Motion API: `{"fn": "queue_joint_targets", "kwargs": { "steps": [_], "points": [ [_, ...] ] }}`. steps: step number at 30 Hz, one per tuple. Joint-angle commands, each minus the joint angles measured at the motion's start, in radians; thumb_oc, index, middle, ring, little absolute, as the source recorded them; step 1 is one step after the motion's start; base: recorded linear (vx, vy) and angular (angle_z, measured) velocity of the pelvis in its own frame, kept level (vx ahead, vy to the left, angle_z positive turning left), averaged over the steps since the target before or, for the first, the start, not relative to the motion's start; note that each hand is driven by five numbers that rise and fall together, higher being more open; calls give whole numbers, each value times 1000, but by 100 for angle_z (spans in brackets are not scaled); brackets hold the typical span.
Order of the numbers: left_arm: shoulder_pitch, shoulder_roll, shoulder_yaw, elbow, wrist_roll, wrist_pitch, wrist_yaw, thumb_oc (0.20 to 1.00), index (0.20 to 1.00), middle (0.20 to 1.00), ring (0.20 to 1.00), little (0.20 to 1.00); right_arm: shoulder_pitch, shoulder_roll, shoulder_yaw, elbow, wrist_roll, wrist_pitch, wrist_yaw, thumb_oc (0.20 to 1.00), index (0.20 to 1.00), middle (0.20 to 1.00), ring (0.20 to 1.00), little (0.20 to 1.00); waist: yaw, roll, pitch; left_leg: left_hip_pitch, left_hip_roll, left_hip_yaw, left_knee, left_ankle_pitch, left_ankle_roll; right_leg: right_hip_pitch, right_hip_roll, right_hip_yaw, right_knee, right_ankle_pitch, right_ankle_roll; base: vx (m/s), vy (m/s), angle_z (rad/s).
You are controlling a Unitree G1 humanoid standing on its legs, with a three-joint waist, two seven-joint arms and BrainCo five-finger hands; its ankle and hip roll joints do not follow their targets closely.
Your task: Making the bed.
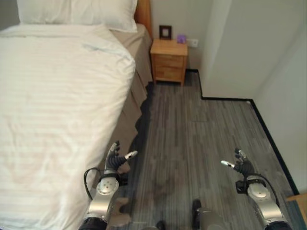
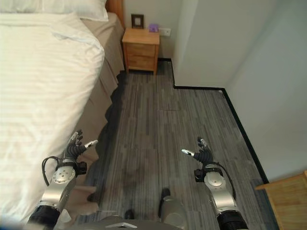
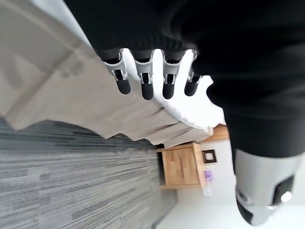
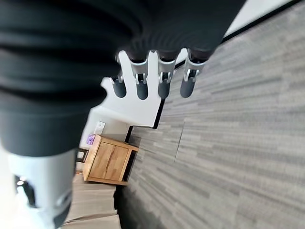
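two hands empty, fingers loose: left hand (image 1: 116, 159) near the duvet (image 1: 57, 110) edge, right hand (image 1: 241, 165) over floor. approach step; you'd next grasp that edge.

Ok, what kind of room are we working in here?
Most likely a bedroom, maybe a hotel room: a bed with a white striped duvet and white pillows, plus a small wooden nightstand against the wall.

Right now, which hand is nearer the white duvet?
Left. The left hand hangs open beside the white duvet at its side edge; the right hand is open over the floor, well away.
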Motion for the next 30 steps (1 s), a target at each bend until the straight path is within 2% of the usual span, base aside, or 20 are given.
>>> {"fn": "queue_joint_targets", "kwargs": {
  "steps": [1, 3, 4, 5, 7, 9, 11, 12, 13, 16, 20, 21, 22, 23, 24, 25, 26, 27, 28, 30],
  "points": [
    [34, 37, -26, -75, 48, -40, -11, 1000, 1000, 1000, 1000, 1000, 4, -7, -45, -3, -12, -46, -27, 1000, 1000, 1000, 1000, 1000, -31, 7, -27, 302, 130, -40, -122, -50, -154, -14, 47, 12, -65, 114, -8, 562, -249, 79],
    [52, 29, -32, -79, 48, -42, -14, 1000, 1000, 1000, 1000, 1000, 21, -9, -45, 4, -16, -49, -22, 1000, 1000, 1000, 1000, 1000, -37, 14, -28, 311, 150, -40, -86, -15, -167, 2, 51, 25, -42, 123, -22, 556, -270, 61],
    [87, 11, -26, -80, 23, -40, -17, 1000, 1000, 1000, 1000, 1000, 40, -25, -46, 31, -20, -50, -19, 1000, 1000, 1000, 1000, 1000, -42, 32, -31, 242, 172, -31, 168, 165, -203, 57, 76, 8, -15, 97, -67, 524, -348, 33],
    [90, 12, -29, -81, 6, -35, -19, 1000, 1000, 1000, 1000, 1000, 34, -42, -44, 42, -31, -49, -23, 1000, 1000, 1000, 1000, 1000, -27, 21, -15, 157, 174, -36, 337, 234, -200, 103, 76, 11, -22, 76, -93, 620, -479, 29],
    [88, 25, -44, -101, 3, -29, -31, 1000, 1000, 1000, 1000, 1000, 29, -72, -49, 20, -43, -49, -35, 1000, 1000, 1000, 1000, 1000, 13, -25, 42, -16, 139, -40, 588, 251, -162, 168, 58, 17, -36, 49, -134, 369, -429, 40],
    [85, 39, -53, -128, 5, -37, -29, 1000, 1000, 1000, 1000, 1000, 25, -90, -53, 6, -54, -43, -42, 1000, 1000, 1000, 1000, 1000, 50, -46, 77, -99, 119, -17, 620, 189, -134, 230, 47, 41, -61, 27, -141, 450, -283, -25],
    [83, 33, -57, -124, -1, -36, -22, 1000, 1000, 1000, 1000, 1000, 18, -94, -50, 14, -61, -40, -46, 1000, 1000, 1000, 1000, 1000, 63, -50, 78, -159, 80, -13, 604, 165, -133, 258, 38, 49, -82, 20, -135, 426, -73, -53],
    [89, 20, -58, -125, -15, -36, -15, 1000, 1000, 1000, 1000, 1000, 4, -108, -47, 16, -75, -28, -42, 1000, 1000, 1000, 1000, 1000, 83, -44, 66, -228, 26, 21, 491, 117, -130, 302, 29, 66, -96, -5, -121, 620, -14, -9],
    [100, 17, -52, -130, -8, -34, -16, 1000, 1000, 1000, 1000, 1000, 9, -116, -49, 9, -86, -27, -37, 1000, 1000, 1000, 1000, 1000, 89, -33, 60, -231, 15, 39, 372, 97, -118, 321, 35, 73, -96, -25, -110, 884, 13, -12],
    [130, -3, -46, -124, 22, -18, -13, 1000, 1000, 1000, 1000, 1000, 16, -135, -35, 25, -119, -29, -33, 1000, 1000, 1000, 1000, 1000, 111, 3, 29, -235, -2, 114, -111, 195, -119, 419, 58, 92, -96, -103, -75, 739, 47, -38],
    [141, -12, -50, -106, 33, -4, -7, 1000, 1000, 1000, 1000, 1000, 8, -128, -16, 58, -135, -6, -25, 1000, 1000, 1000, 1000, 1000, 132, 1, 3, -287, -4, 112, -122, 236, -128, 503, 47, 125, -96, -135, -64, 731, 61, -30],
    [163, -15, -37, -113, 17, -7, 1, 1000, 1000, 1000, 1000, 1000, 4, -109, -10, 42, -151, -5, -13, 1000, 1000, 1000, 1000, 1000, 149, -8, -25, -239, -14, 60, -122, 286, -100, 541, 21, 141, -37, -149, -46, 558, 107, -54],
    [164, -14, -37, -114, 17, -6, 1, 1000, 1000, 1000, 1000, 1000, 5, -108, -11, 41, -151, -5, -13, 1000, 1000, 1000, 1000, 1000, 149, -12, -26, -239, -17, 60, -122, 286, -100, 539, 18, 140, -34, -153, -45, 795, 163, -65],
    [167, -10, -43, -119, 15, -5, 4, 1000, 1000, 1000, 1000, 1000, -2, -102, -4, 43, -162, -19, -16, 1000, 1000, 1000, 1000, 1000, 156, -36, -19, -219, -29, 59, -119, 291, -85, 506, 5, 147, 145, -96, -19, 465, 191, -75],
    [160, 2, -46, -109, 31, 6, 10, 1000, 1000, 1000, 1000, 1000, 1, -109, 14, 34, -228, -12, -24, 1000, 1000, 1000, 1000, 1000, 152, -26, -1, -155, -21, 63, -122, 245, -49, 328, -18, 159, 450, 61, 20, 589, 259, -77],
    [153, 10, -46, -95, 55, 13, 23, 1000, 1000, 1000, 1000, 1000, 6, -107, 20, 34, -246, -10, -31, 1000, 1000, 1000, 1000, 1000, 141, -24, 9, -107, -26, 76, -122, 214, -35, 287, -49, 135, 558, 154, 26, 340, 206, -92],
    [152, 10, -46, -95, 55, 13, 23, 1000, 1000, 1000, 1000, 1000, 5, -107, 20, 34, -246, -10, -31, 1000, 1000, 1000, 1000, 1000, 143, -20, 9, -109, -22, 77, -122, 215, -35, 284, -45, 136, 557, 158, 26, 473, 192, -90],
    [129, 30, -55, -89, 55, 15, 35, 1000, 1000, 1000, 1000, 1000, -6, -109, 33, 8, -281, -2, -38, 1000, 1000, 1000, 1000, 1000, 112, 5, 37, -38, 2, 65, -122, 182, -22, 175, -62, 100, 714, 135, -2, 541, 165, -67],
    [121, 40, -53, -95, 58, 14, 37, 1000, 1000, 1000, 1000, 1000, -5, -107, 34, -7, -292, 1, -39, 1000, 1000, 1000, 1000, 1000, 106, 8, 42, -12, 8, 60, -122, 163, -19, 147, -96, 54, 719, 111, -13, 738, 152, -2],
    [101, 53, -51, -111, 55, 8, 32, 1000, 1000, 1000, 1000, 1000, -4, -113, 30, -19, -306, 3, -43, 1000, 1000, 1000, 1000, 1000, 83, 4, 44, 26, 22, 55, -122, 128, -36, 111, -94, 1, 596, 33, -32, 574, -33, 58]
  ]
}}
